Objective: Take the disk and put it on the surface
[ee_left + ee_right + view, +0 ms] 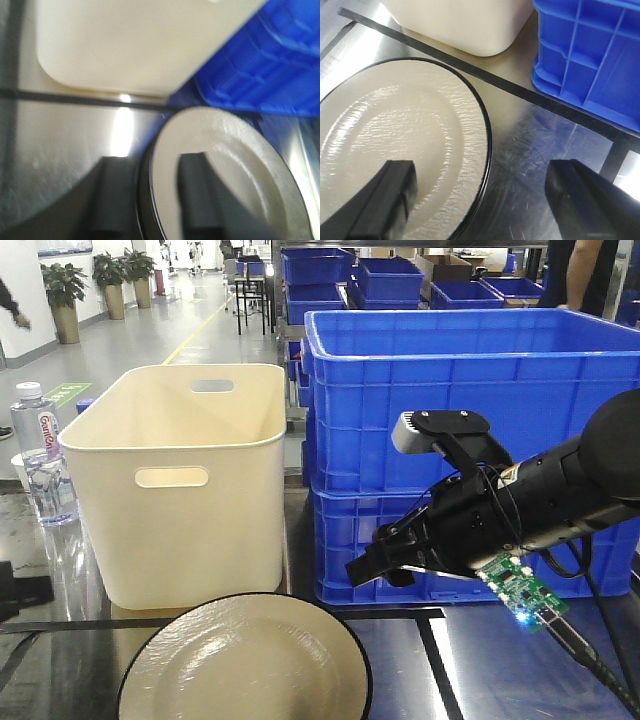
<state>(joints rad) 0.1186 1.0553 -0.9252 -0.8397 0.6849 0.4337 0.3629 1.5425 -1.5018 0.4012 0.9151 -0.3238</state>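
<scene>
The disk [245, 660] is a cream plate with a thin black rim, at the near middle of the dark glossy surface [480, 660]. In the blurred left wrist view my left gripper [157, 200] straddles the disk's [235, 165] left rim, one finger outside and one over the cream face, partly open well above it. My right gripper [480, 200] hangs wide open above the disk's [395, 125] right rim, one finger over the plate and the other over the bare surface [545, 145]. It shows in the front view as a black arm [385, 560] reaching in from the right.
A tall cream bin [190, 480] stands just behind the disk. Stacked blue crates [470, 410] fill the right rear. A water bottle [42, 455] stands at the far left. A black line [520, 90] crosses the tabletop between the disk and the containers.
</scene>
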